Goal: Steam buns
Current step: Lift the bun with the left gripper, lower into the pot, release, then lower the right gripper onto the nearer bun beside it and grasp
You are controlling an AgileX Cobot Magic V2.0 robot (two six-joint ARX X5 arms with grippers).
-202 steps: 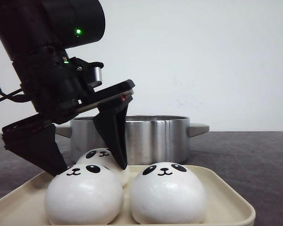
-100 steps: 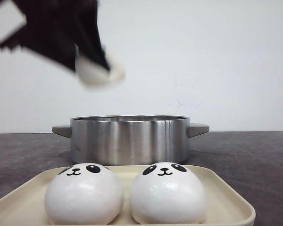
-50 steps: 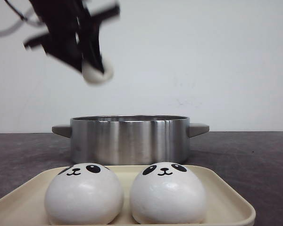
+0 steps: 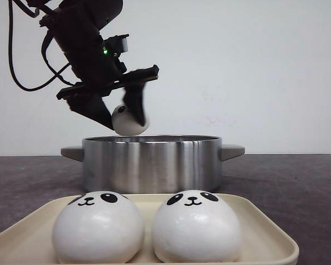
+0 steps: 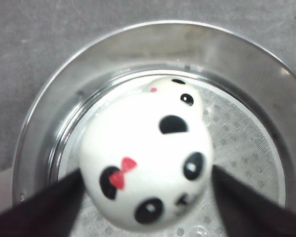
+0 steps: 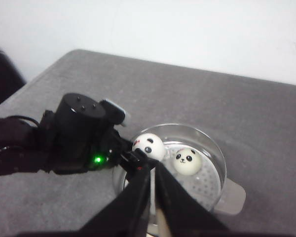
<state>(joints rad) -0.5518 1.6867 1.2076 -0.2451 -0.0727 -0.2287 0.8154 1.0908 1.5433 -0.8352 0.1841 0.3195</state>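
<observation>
My left gripper [image 4: 120, 112] is opening to release a white panda bun [image 4: 129, 120] with a red bow [image 5: 145, 160] just above the rim of the steel pot [image 4: 151, 163]. A second bun [image 6: 188, 161] lies inside the pot on the perforated steamer plate [image 5: 246, 158]; it also shows in the left wrist view [image 5: 180, 91] behind the first bun. Two more panda buns [image 4: 98, 226] [image 4: 196, 225] sit side by side on the cream tray [image 4: 265, 232] in front. My right gripper [image 6: 153, 170] hangs high over the scene, its fingers nearly together and empty.
The pot has grey side handles [image 4: 232, 151] and stands on a dark grey table [image 4: 298, 182]. A white wall is behind. The left arm's body [image 6: 64, 140] reaches in beside the pot.
The left gripper lifted the third bun off the tray, swung it up and back, and has now lowered it to just above the pot. The two front buns have not moved.
</observation>
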